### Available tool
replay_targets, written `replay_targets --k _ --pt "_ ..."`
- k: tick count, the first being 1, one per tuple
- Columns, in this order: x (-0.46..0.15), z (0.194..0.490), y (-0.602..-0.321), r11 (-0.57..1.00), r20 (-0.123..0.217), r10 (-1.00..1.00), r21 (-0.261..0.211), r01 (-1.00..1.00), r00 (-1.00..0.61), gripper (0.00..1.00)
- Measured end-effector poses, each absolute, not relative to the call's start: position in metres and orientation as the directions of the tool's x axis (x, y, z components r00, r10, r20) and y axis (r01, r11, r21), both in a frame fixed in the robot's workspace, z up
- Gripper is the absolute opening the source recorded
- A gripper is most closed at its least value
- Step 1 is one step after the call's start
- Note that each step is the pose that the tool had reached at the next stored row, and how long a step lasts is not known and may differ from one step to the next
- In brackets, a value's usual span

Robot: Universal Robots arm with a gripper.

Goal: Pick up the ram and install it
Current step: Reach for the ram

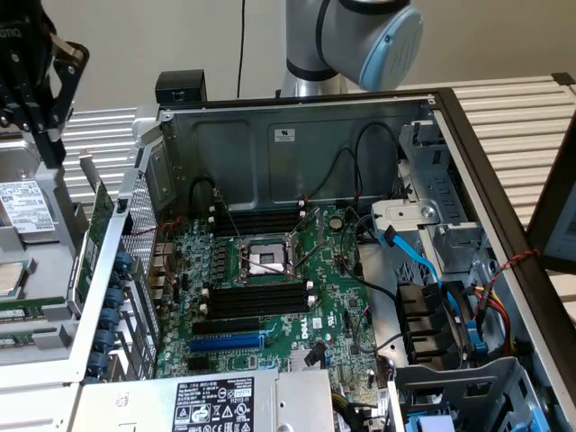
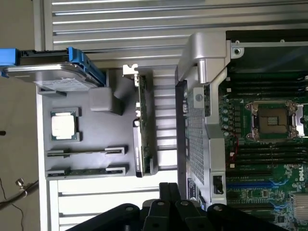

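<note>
Your ram [image 2: 89, 171] stands on edge in the gray tray [image 2: 96, 130], long axis aimed at the computer case [image 2: 202, 72]; your claw [image 2: 168, 190] hangs overhead pointing down, closed, empty.

Two ram sticks [image 2: 86, 152] [image 2: 86, 170], one processor chip [image 2: 64, 125], one hard drive [image 2: 53, 76] in a blue caddy and one expansion card [image 2: 142, 120] in a single grey tray [image 2: 98, 132]; one open computer case [image 1: 270, 171], one motherboard [image 1: 310, 328], one blue expansion slot [image 1: 225, 343].

ram [image 1: 22, 308] — cut by edge
</note>
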State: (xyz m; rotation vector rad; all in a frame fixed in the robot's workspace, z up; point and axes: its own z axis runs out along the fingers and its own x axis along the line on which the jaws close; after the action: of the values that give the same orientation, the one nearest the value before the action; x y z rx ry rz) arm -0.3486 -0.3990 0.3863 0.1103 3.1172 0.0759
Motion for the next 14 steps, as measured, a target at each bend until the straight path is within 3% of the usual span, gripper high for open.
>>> replay_targets --k 14 --pt "-0.404 0.383 -0.398 0.996 0.001 0.071 0.048 0.071 -0.997 0.11"
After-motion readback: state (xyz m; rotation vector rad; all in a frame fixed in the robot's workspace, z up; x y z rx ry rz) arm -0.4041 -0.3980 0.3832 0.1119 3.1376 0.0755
